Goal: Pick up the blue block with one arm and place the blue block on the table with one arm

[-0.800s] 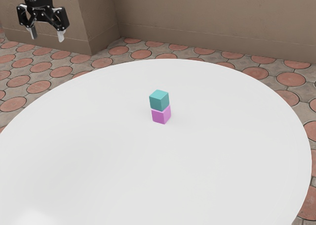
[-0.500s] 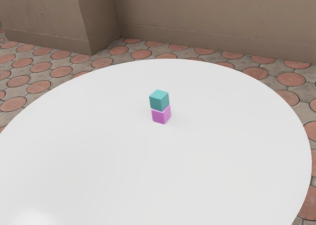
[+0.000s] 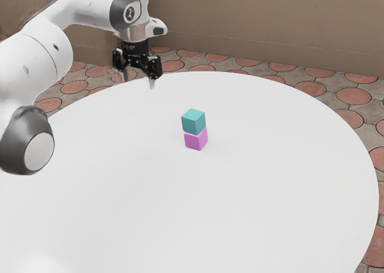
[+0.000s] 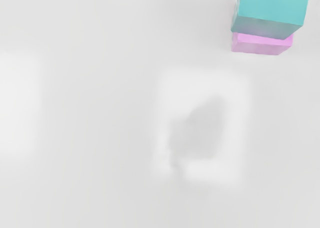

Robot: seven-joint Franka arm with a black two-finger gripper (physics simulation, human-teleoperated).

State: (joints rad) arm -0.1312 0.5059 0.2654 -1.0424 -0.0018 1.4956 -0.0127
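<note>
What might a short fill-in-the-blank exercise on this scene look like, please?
The small teal-blue cube and small pink cube form a stack of ____ cubes.
The lower cube is coloured ____.
The round table is coloured ____.
The black two-finger gripper holds ____.

Missing words: two; pink; white; nothing.

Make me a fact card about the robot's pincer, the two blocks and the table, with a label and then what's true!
top block: blue block, resting on the pink one
bottom block: pink block, standing on the table
table: white table, with a curved edge
pincer: black pincer, open and empty, fingers pointing down
pincer's place: toward the exterior view's left from the blocks, touching neither
job: blue block not picked up yet
</note>
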